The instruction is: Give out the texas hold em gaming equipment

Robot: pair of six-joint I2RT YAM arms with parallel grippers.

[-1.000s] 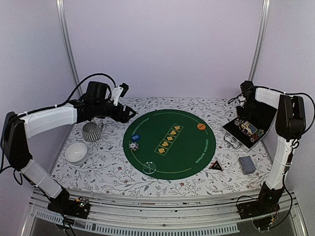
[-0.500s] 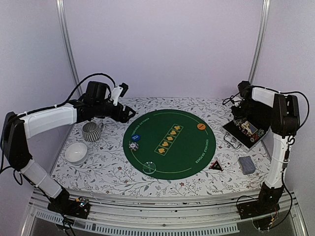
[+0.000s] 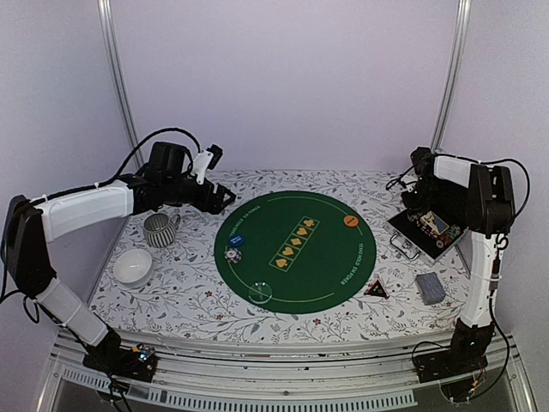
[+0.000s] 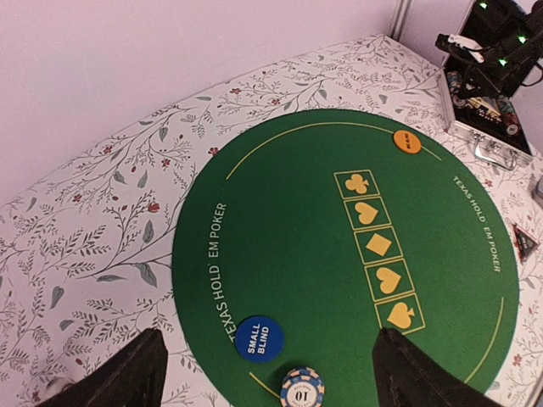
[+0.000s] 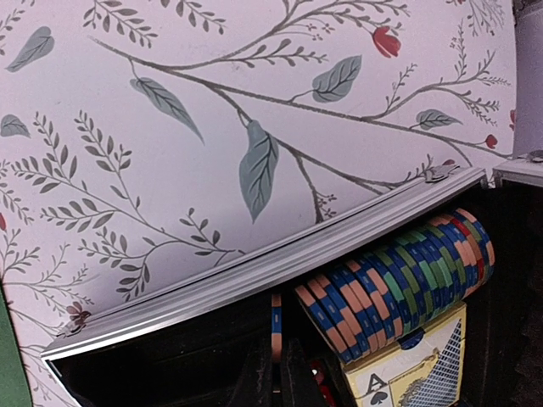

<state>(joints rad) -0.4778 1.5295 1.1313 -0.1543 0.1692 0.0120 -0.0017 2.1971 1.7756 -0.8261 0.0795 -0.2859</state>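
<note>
The right gripper is lowered into the open case at the table's right edge. Its jaws are brought fully together on what appears to be a single chip, pinched by its thin rim and rising on edge from between the fingertips. A packed row of chips lies just beside it, long axis running along the case's metal rim. That rim is close, so a straight lift out is judged necessary before any sideways travel.

The green mat lies toward the table's middle from the case, with broad bare felt for a set-down. The orange button sits at the mat's far-right edge, nearer the right arm.

The left gripper is held over the mat's left edge, jaws spread wide and gripping nothing. Below it lie the blue button and, touching or just beside it, a whitish chip.

A deck of cards rests near the table's near-right corner, clearly the right arm's reach.
</note>
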